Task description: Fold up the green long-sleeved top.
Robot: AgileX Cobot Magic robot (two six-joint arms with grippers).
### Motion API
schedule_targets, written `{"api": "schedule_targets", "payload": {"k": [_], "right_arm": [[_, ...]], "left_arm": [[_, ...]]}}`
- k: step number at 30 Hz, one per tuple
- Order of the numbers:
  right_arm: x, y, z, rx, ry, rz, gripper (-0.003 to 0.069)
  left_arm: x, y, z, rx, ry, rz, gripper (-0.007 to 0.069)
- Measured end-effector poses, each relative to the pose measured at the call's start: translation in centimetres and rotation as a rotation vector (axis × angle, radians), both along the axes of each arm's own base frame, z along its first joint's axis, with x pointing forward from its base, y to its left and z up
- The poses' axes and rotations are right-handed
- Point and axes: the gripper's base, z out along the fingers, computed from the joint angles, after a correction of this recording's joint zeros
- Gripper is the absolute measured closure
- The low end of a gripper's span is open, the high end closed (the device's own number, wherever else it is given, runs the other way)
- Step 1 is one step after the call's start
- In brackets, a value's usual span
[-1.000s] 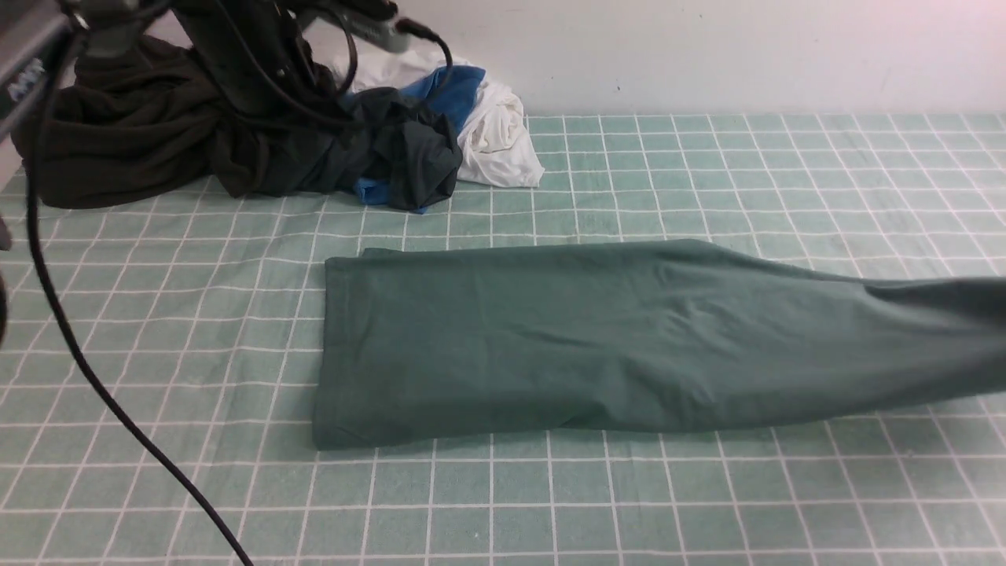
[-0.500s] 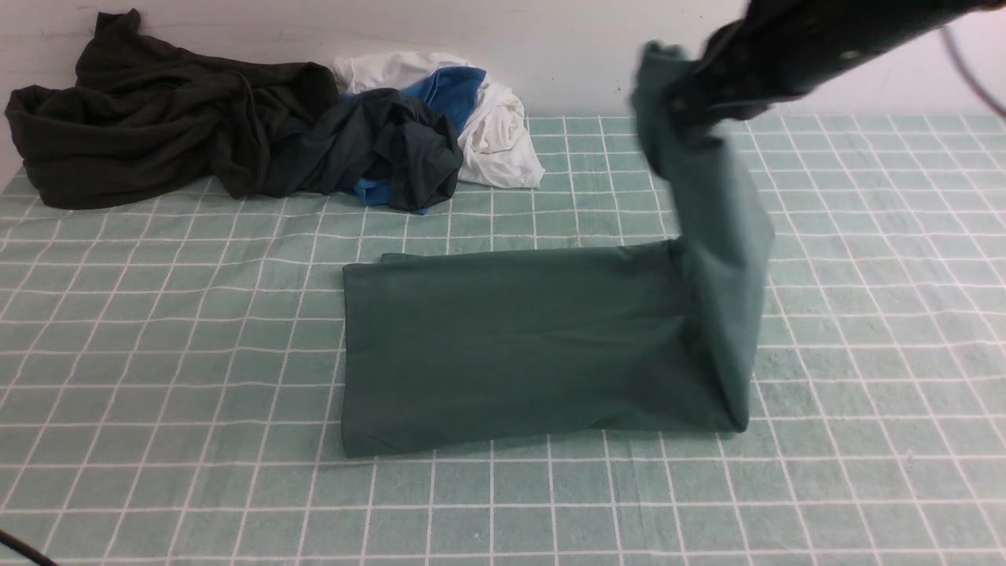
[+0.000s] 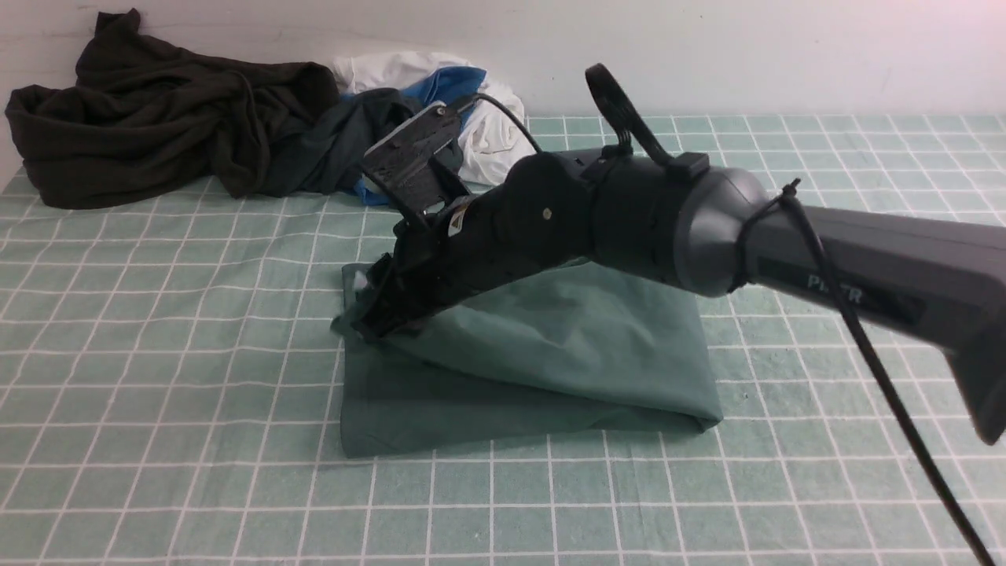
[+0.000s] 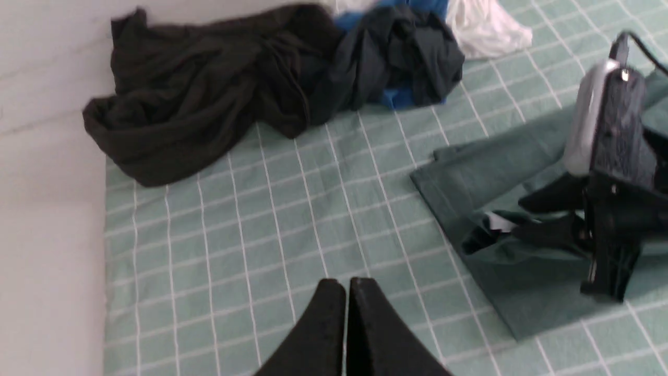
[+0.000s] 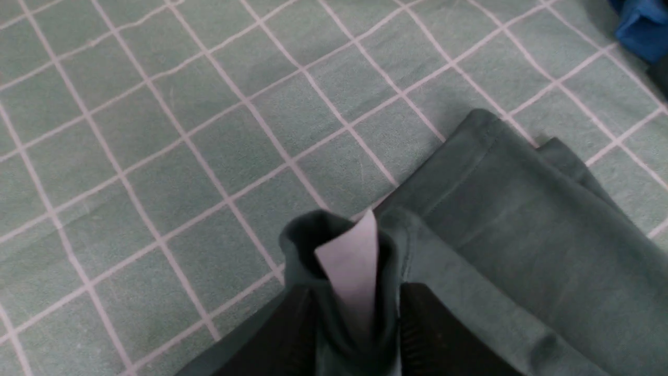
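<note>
The green long-sleeved top [image 3: 550, 346] lies on the checked cloth, doubled over on itself, its upper layer sloping up to my right gripper [image 3: 365, 318] at the left edge. In the right wrist view the right gripper [image 5: 355, 297] has its fingers apart. The bunched collar and the white tag [image 5: 352, 261] still sit between them, just above the lower layer of the top [image 5: 522, 235]. My left gripper [image 4: 347, 284] is shut and empty. It hovers over bare checked cloth, apart from the top [image 4: 485, 172]. The left arm is out of the front view.
A blackish-brown garment [image 3: 149, 126], a very dark green-black garment [image 3: 330, 157] and white and blue cloth [image 3: 495, 126] are heaped at the back left against the wall. The right arm's cable [image 3: 888, 377] hangs across the front right. Checked table cover [image 3: 196, 354] spreads all around.
The right arm lifted the top's right end, swung it over to the left and lowered it onto the left edge. Its fingers have parted. The left arm left the front view.
</note>
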Motion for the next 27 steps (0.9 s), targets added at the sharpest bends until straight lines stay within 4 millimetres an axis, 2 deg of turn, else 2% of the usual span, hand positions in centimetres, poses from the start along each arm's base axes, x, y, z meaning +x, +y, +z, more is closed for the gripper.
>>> {"api": "schedule_targets", "payload": {"k": [2,3,4,5,6,8,10,11,12,13,14,17,18,19,21,27], "right_arm": [[-0.5,-0.5,1.4,-0.001,0.008,0.01,0.0288],[-1.0,-1.1,2.8,-0.002,0.015,0.02,0.0258],[-1.1,-1.2,3.0,-0.003,0.017,0.022,0.0247],[-2.1,-2.5,5.7,-0.008,0.031,0.041,0.0222],[-2.8,-3.4,7.4,-0.009,0.037,0.051,0.0216],[-4.4,-5.6,10.8,-0.01,0.049,0.062,0.0223],[-5.2,-6.8,12.3,-0.014,0.056,0.067,0.0237],[-6.7,-8.7,14.6,-0.023,0.067,0.075,0.0278],[-7.5,-9.9,15.6,-0.037,0.08,0.081,0.0308],[-7.7,-10.2,15.7,-0.046,0.091,0.083,0.0315],[-8.3,-11.0,16.4,-0.057,0.101,0.087,0.035],[-10.5,-13.8,18.4,-0.062,0.099,0.076,0.0489],[-10.8,-14.1,18.5,-0.061,0.097,0.074,0.0498],[-12.1,-15.3,18.9,-0.056,0.092,0.062,0.0565],[-13.9,-16.9,19.1,-0.045,0.082,0.046,0.0636],[-19.3,-20.9,19.4,0.09,-0.076,-0.038,0.067]], "left_arm": [[-2.3,0.6,-1.5,-0.012,0.015,0.029,0.0628],[-4.0,1.0,-2.6,-0.016,0.019,0.048,0.0628],[-4.3,1.1,-2.7,-0.02,0.019,0.053,0.0628],[-6.6,1.7,-4.6,-0.029,0.024,0.084,0.0628],[-7.9,2.0,-5.7,-0.033,0.026,0.1,0.0628],[-9.9,2.5,-8.0,-0.043,0.032,0.126,0.0628],[-10.9,2.7,-9.6,-0.043,0.034,0.137,0.0628],[-12.0,3.0,-11.8,-0.043,0.029,0.144,0.0628],[-12.5,3.1,-13.1,-0.044,0.02,0.144,0.0628],[-12.6,3.1,-13.3,-0.045,0.018,0.143,0.0628],[-13.0,3.2,-14.5,-0.047,0.009,0.141,0.0628],[-14.2,3.4,-17.5,-0.058,-0.056,0.127,0.0628],[-14.3,3.4,-17.8,-0.06,-0.064,0.126,0.0628],[-14.8,3.5,-18.6,-0.065,-0.087,0.123,0.0628],[-15.4,3.6,-19.4,-0.069,-0.107,0.123,0.0628],[-16.3,3.8,-20.2,-0.075,-0.119,0.13,0.0628]]}}
